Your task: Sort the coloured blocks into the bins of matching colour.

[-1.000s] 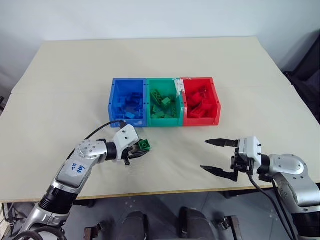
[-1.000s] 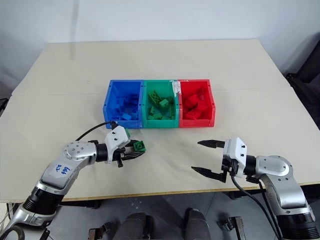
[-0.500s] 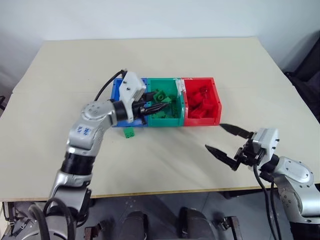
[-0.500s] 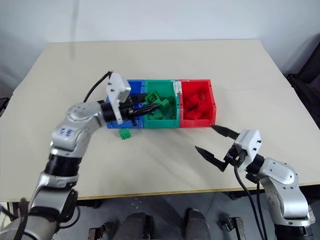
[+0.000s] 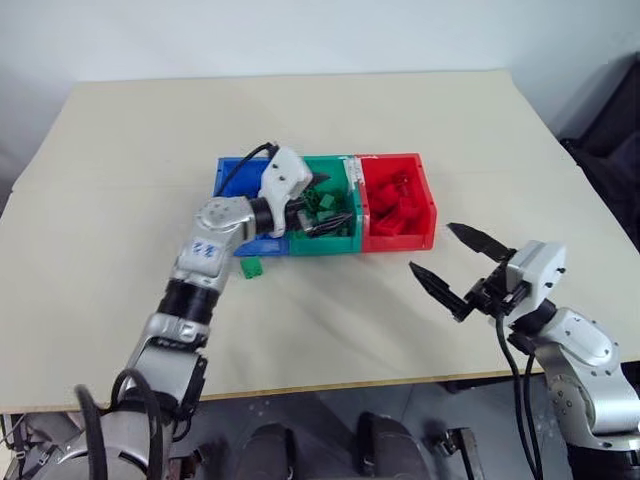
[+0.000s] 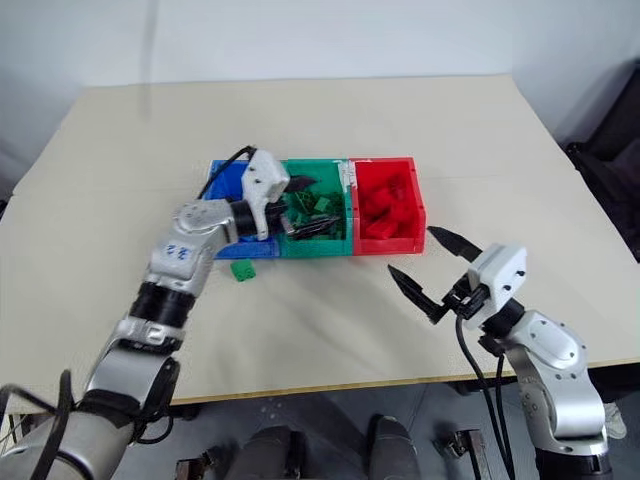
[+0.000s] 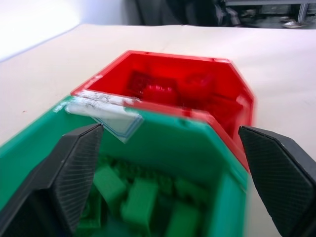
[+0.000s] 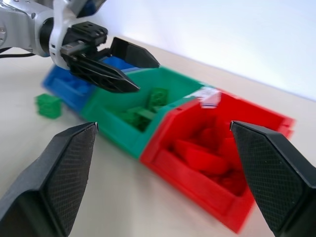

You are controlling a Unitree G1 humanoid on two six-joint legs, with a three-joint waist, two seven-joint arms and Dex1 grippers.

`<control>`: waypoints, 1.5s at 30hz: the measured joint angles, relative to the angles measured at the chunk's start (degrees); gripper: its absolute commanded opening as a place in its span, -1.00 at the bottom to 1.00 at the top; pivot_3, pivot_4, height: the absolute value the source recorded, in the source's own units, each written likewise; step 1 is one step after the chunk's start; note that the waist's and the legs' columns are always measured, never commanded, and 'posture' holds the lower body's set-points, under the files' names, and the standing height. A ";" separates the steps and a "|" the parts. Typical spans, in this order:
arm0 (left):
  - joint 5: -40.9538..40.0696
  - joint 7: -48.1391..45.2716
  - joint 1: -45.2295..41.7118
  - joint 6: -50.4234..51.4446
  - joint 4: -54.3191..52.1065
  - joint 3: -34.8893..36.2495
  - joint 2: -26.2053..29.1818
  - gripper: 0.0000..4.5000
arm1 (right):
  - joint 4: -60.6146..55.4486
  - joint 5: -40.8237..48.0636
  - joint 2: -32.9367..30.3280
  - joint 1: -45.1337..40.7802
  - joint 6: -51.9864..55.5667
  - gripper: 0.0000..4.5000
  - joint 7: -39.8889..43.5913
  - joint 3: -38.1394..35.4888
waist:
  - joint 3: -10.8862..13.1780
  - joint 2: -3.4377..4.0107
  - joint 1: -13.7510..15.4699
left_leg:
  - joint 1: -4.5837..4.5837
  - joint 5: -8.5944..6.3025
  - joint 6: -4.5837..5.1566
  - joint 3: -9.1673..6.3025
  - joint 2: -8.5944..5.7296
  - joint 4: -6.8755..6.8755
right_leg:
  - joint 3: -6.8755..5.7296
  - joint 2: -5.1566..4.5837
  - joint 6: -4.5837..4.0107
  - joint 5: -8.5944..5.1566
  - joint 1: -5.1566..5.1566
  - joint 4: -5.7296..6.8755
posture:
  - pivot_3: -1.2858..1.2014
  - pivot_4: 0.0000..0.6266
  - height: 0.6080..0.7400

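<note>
Three joined bins stand mid-table: blue [image 5: 232, 172], green [image 5: 340, 166] and red [image 5: 426, 195], each holding blocks of its own colour. My left gripper [image 5: 330, 203] hovers open over the green bin, nothing between its fingers. The left wrist view looks past it at green blocks [image 7: 140, 200] in the bin below. One green block [image 8: 158, 96] sits on top of the pile just under the fingers. Another green block [image 5: 253, 268] lies on the table in front of the blue bin. My right gripper [image 5: 450, 260] is open and empty, above the table to the front right of the red bin.
White tape [image 7: 106, 113] sticks to the rim between the green and red bins. A black cable [image 5: 240, 163] loops from my left wrist over the blue bin. The table's front edge [image 5: 330, 385] runs close behind my right gripper.
My left arm swung up from the table's front to the green bin and its gripper opened. A green block now lies before the blue bin. My right gripper rose slightly and turned.
</note>
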 measured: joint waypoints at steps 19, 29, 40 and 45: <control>-11.20 -2.71 49.36 -1.86 -22.92 31.36 14.48 1.00 | 19.63 -0.18 -6.03 -15.60 -2.80 1.00 29.82 10.94 | 0.00 -0.01 0.43 | 0.02 -0.07 0.07 -0.10 -0.01 0.03 | -0.04 -0.22 -0.02 -0.01 0.03 0.06 | 0.03 -0.52 1.00; -4.92 6.51 37.89 1.21 -22.20 16.29 8.56 1.00 | 19.89 -1.38 -5.98 -13.14 -4.05 1.00 29.44 10.74 | -0.01 -0.03 0.78 | 0.03 -0.06 0.05 -0.02 -0.10 0.03 | -0.05 -0.23 -0.02 -0.01 0.00 0.13 | 0.03 -0.52 1.00; -1.21 7.34 26.19 2.35 -10.49 7.88 5.70 1.00 | 13.35 -1.49 -7.51 -5.79 -3.75 1.00 24.70 7.30 | -0.02 -0.05 1.26 | 0.06 -0.05 0.04 0.02 -0.10 0.09 | -0.05 -0.20 -0.02 0.00 0.02 0.14 | 0.03 -0.52 1.00; -0.95 6.71 23.96 0.75 -7.91 6.70 4.55 0.43 | 11.59 -1.66 -7.50 -3.70 -3.79 1.00 22.77 7.13 | -0.03 -0.05 1.57 | 0.04 -0.05 0.04 -0.01 -0.12 0.14 | -0.05 -0.21 -0.01 0.00 0.05 0.14 | 0.03 -0.52 1.00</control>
